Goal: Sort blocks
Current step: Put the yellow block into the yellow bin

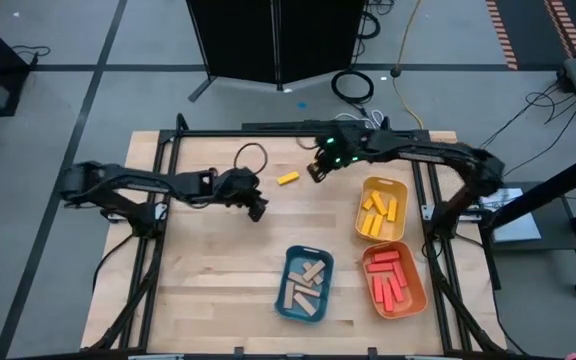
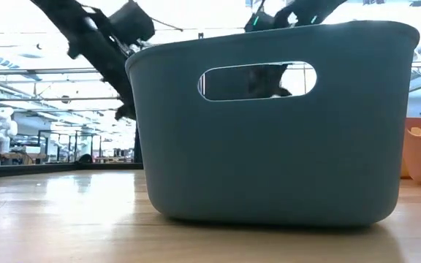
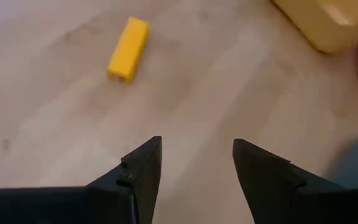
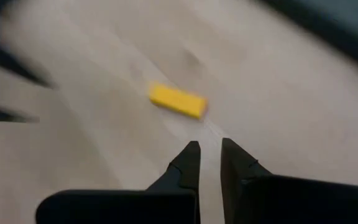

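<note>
Both end effectors sit near the one small yellow rectangular wooden block [image 1: 287, 179] left loose on the light wooden table [image 1: 208, 270]: the left end effector [image 1: 257, 211] with fingers apart and empty, the right end effector [image 1: 315, 172] with fingers together, just beside it. Nothing lies between them. Farther off, sorted blocks fill the blue rounded tray [image 1: 304, 284], orange rounded tray [image 1: 393, 280] and yellow rounded tray [image 1: 382, 209]

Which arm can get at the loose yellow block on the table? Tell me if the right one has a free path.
Probably yes. The right gripper hangs just beside the yellow block, fingers shut, with only bare table between them. It would have to open first. The left gripper is open and also near.
</note>
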{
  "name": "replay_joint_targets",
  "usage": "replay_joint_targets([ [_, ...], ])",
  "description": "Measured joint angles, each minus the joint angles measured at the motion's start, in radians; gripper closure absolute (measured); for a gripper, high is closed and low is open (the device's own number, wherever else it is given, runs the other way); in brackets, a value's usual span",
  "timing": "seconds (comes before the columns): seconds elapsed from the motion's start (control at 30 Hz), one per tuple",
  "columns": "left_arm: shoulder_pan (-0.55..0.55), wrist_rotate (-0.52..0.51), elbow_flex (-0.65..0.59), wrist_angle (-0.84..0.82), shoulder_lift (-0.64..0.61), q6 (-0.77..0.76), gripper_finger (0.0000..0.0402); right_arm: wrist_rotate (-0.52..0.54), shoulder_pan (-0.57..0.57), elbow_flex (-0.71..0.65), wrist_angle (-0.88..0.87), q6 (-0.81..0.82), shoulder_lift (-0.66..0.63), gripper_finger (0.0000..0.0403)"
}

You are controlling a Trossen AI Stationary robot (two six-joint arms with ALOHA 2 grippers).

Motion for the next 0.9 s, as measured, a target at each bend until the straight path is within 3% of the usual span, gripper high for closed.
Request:
replay_joint_targets([
  [0.27, 0.13, -0.053, 0.089, 0.282, 0.346, 0.323, 0.0206, 0.037, -0.062, 0.002, -0.164, 0.019, -0.302, 0.0403],
  [0.43, 0.162, -0.059, 0.098, 0.417, 0.479, 0.402, 0.0206, 0.063, -0.071, 0.001, -0.349, 0.073, -0.444, 0.0403],
  [0.53, 0.171, 0.01, 0.098, 0.463, 0.529, 0.426, 0.0206, 0.107, -0.068, 0.001, -0.41, 0.114, -0.525, 0.0403],
  [0.8, 0.177, 0.046, 0.101, 0.506, 0.584, 0.471, 0.0207, 0.214, -0.068, 0.001, -0.504, 0.19, -0.687, 0.0403],
  [0.9, 0.175, 0.045, 0.101, 0.501, 0.585, 0.446, 0.0232, 0.222, -0.068, 0.001, -0.549, 0.217, -0.739, 0.0403],
])
